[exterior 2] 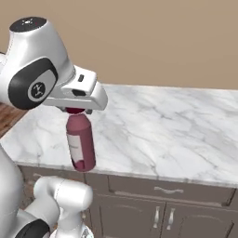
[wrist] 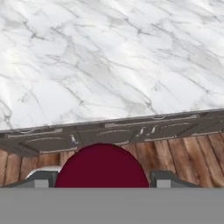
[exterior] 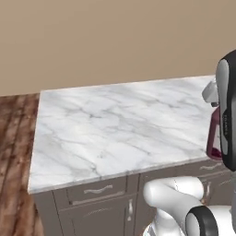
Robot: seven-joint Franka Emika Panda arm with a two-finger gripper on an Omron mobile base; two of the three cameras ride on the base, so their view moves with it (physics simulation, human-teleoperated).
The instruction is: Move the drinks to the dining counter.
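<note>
Tool (exterior 2: 76,110) holds maroon bottle (exterior 2: 81,144) above bare dining counter (exterior 2: 158,135) edge.

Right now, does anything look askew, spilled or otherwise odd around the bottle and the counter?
Only one thing: the maroon bottle hangs slightly tilted from the gripper, held by its cap, at the front edge of the dining counter rather than on it. Nothing looks spilled or damaged.

Wall (exterior: 115,41): plain tan, directly behind the wood floor's far edge.
Wood floor (exterior: 16,152): brown planks, left of and below the tan wall.
</note>
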